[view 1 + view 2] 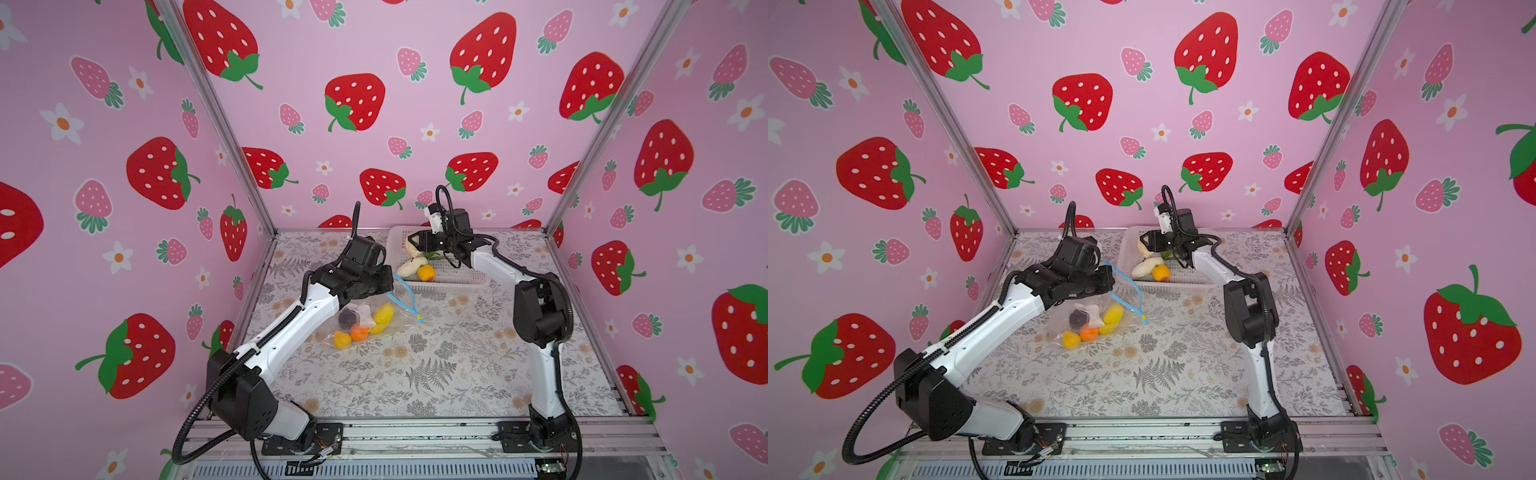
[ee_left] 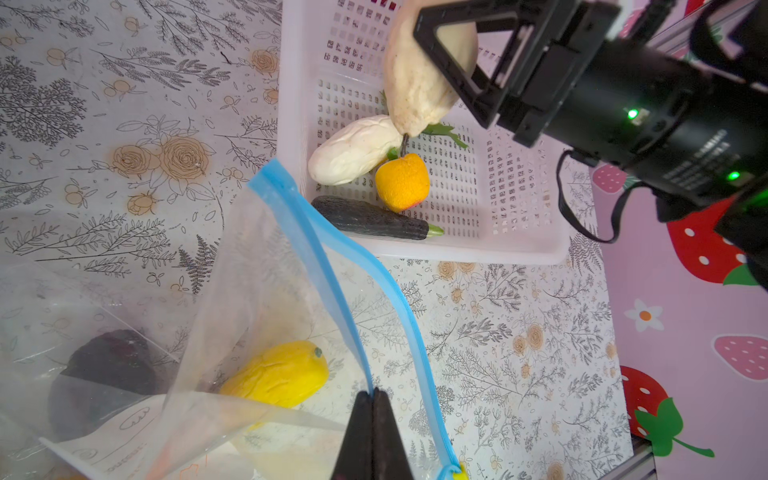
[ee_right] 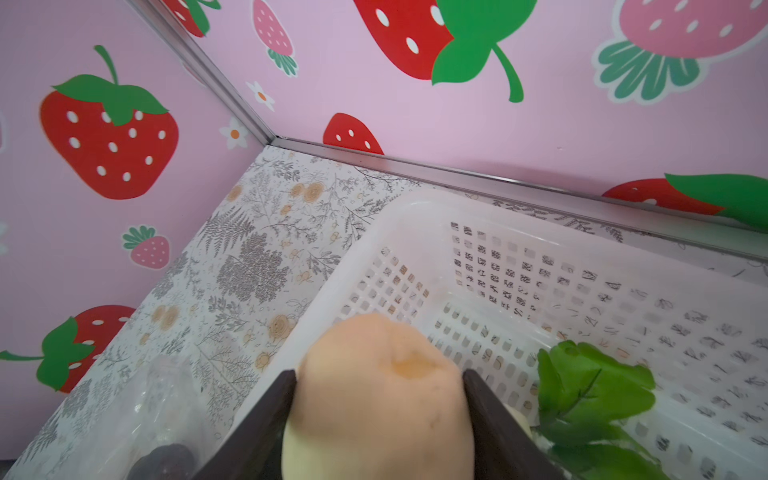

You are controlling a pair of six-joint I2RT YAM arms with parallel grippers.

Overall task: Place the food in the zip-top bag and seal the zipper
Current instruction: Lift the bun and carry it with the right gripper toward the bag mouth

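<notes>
Left fingers clenched on zipper; right fingers grasping one beige piece; basket: four pieces; zip-top bag: four visible.

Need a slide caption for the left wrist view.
Left gripper pinches light blue zipper of clear zip-top bag; right gripper holds beige toy fruit over white perforated basket.

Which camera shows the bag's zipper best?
The left wrist view: the zipper runs through the middle of the frame, its two sides parted, the left gripper pinching one. Both top views show it small and thin. The right wrist view misses it.
</notes>
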